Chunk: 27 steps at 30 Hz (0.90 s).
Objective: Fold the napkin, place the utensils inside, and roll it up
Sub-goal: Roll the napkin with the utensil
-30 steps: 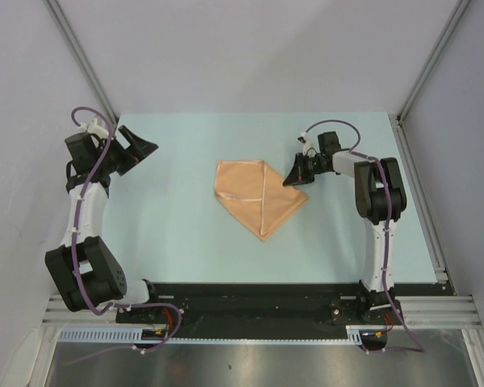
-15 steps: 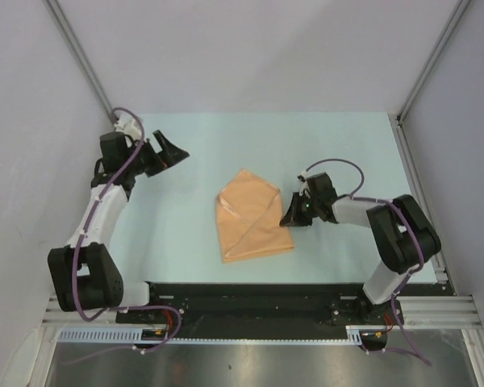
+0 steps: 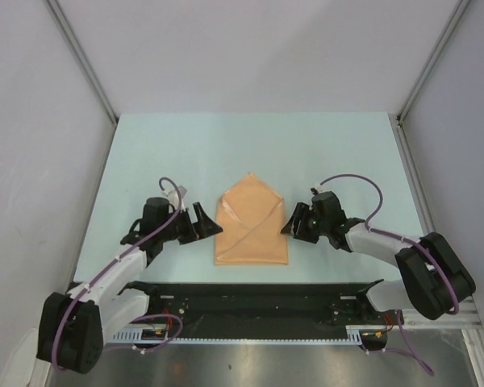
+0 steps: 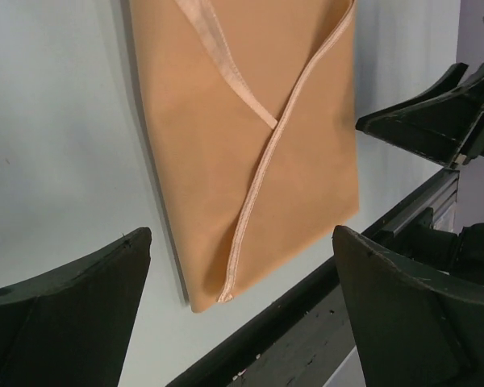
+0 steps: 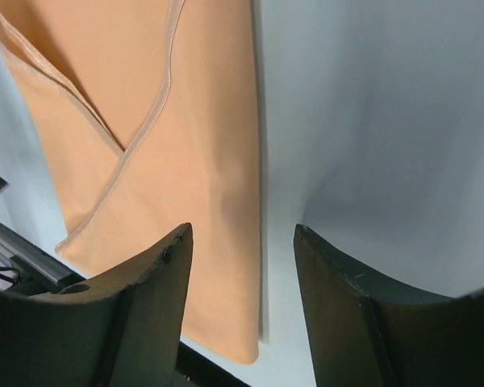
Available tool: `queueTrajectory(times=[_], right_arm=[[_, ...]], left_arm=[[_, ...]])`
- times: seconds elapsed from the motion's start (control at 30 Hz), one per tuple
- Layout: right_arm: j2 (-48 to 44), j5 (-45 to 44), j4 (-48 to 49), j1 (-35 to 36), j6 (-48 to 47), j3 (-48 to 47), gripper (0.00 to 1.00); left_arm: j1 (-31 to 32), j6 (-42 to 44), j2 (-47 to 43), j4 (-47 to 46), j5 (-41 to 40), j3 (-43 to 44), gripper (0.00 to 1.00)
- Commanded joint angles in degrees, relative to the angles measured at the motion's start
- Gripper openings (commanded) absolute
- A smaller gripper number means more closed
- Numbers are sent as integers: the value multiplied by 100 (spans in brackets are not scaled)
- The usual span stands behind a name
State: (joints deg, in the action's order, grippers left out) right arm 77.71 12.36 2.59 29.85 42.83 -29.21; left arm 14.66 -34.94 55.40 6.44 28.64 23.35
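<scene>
The peach-orange napkin [image 3: 252,230] lies flat near the table's front edge, folded into an envelope shape with two hemmed flaps crossing. My left gripper [image 3: 210,224] sits low just left of it, open, nothing between its fingers; in the left wrist view the napkin [image 4: 194,145] lies ahead of the gripper [image 4: 240,234]. My right gripper [image 3: 289,224] is at the napkin's right edge, open. In the right wrist view the napkin's [image 5: 185,145] right fold edge runs between the spread fingers of the gripper [image 5: 243,229]. The utensils are out of view.
The pale blue table [image 3: 185,153] is walled by grey panels on three sides. A black rail [image 3: 250,294] runs along the front edge just below the napkin. The right gripper's fingers [image 4: 427,121] show in the left wrist view.
Both arms swept in toward the front edge. The right gripper turned the folded napkin and dragged it toward the front, then opened and let go. The napkin now lies nearer the front.
</scene>
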Motion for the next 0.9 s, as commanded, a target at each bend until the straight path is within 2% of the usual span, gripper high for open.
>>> queueTrajectory(times=[0.0,0.13,0.2,0.5,0.87], right_arm=[[-379,-269,-241,-128,-187,38,58],[-546,-234,-233,-128,-178,100,58],[-608,-208,-189,-128,-170,152,58],[-1126,-225,-215,-146,-73,460,58],[-1197,-234,-189,-155,-64,522,58]], left_arm=[[300,-636,-231,-503,-192,-480,97],[679,-804,-223,-494,-456,-665,92],[697,-874,-196,-538,-430,-823,86],[749,-1173,-337,-617,-483,-1254,79],[872,-1261,-433,-722,-360,-1631,67]])
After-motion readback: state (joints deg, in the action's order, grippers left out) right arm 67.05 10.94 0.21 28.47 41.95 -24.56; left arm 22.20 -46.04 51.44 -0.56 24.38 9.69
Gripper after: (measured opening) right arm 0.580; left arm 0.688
